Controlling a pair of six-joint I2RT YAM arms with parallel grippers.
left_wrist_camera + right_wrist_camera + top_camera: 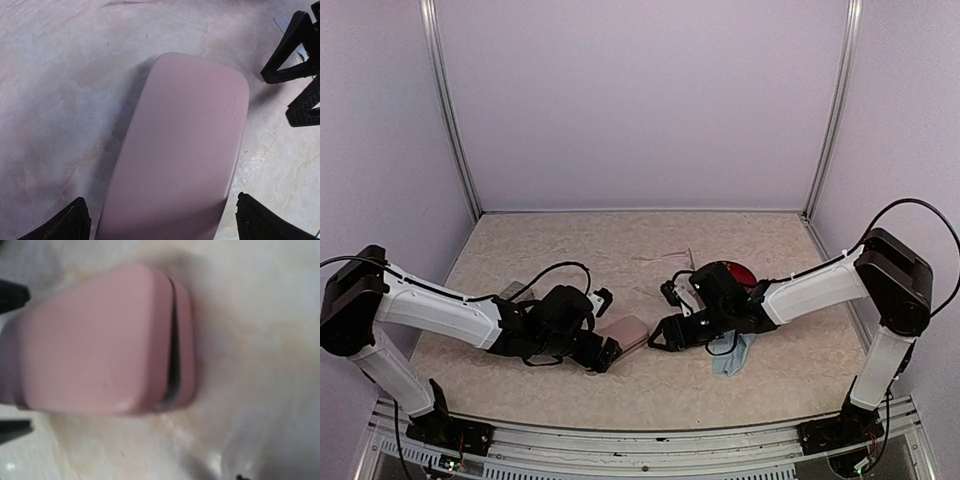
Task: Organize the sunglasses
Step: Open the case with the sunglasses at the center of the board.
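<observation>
A pink case lies shut on the table between the two grippers. My left gripper is open and straddles the case's near end, with its fingertips standing off both sides of the case. My right gripper is open just right of the case's other end, holding nothing. In the right wrist view the case looks blurred, end-on, with a dark lid seam. A round red object sits behind the right arm, partly hidden. Pale thin-armed sunglasses lie further back.
A light-blue cloth lies under the right forearm. A grey case peeks out behind the left arm. Pale walls with metal posts enclose the marbled table on three sides.
</observation>
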